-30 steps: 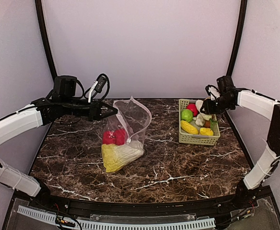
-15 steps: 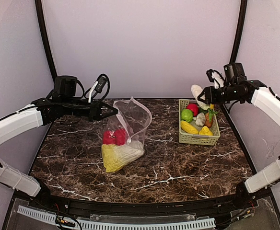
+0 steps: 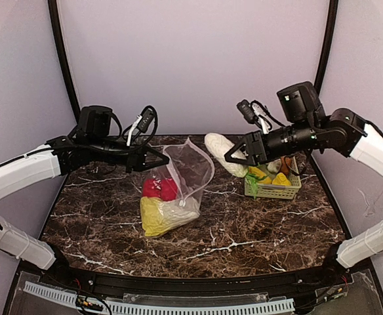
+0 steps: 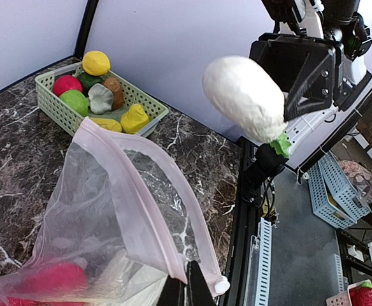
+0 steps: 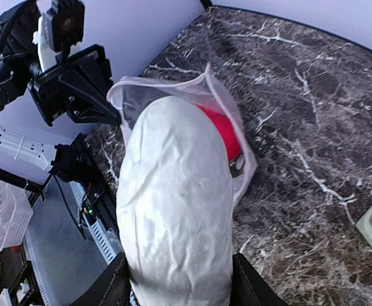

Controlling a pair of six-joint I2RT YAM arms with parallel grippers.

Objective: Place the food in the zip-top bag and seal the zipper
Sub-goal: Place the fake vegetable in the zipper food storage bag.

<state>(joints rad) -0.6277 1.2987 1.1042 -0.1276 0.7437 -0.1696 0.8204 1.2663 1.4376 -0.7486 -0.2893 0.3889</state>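
From above, the left fingers (image 3: 157, 157) are clenched on the rim of the clear bag (image 3: 190, 172), holding its mouth up and open over the dark marble counter (image 3: 257, 230). The bag's lower part lies on the counter. Inside it sit a red piece (image 3: 159, 188) and, nearer the arms' bases, a yellow-white cabbage (image 3: 160, 215). The right fingers (image 3: 239, 155) grasp a white radish (image 3: 223, 152) in the air, between the bag and the green basket (image 3: 270, 191). It is just to the right of the bag's mouth and not touching it. The basket stands at the right rear of the counter, partly hidden by the right arm, with some yellow food showing in it.

From the left wrist, the pink-white zipper strip (image 4: 164, 185) runs around the open mouth. The left fingers are pinched shut on it at the bottom edge of the picture, right beside the small white slider tab (image 4: 221, 285). The red piece shows through the plastic at lower left. Beyond the mouth the radish hangs tilted in the right fingers, its green top (image 4: 278, 143) at the lower end. Farther back, the basket holds yellow, red, green, brown and pale pieces.

From the right wrist, the radish fills the middle, gripped between two dark fingers (image 5: 113, 288) at the bottom edge. Past its tip lies the open mouth of the bag with the red piece inside. The left fingers hold the rim on the left side.
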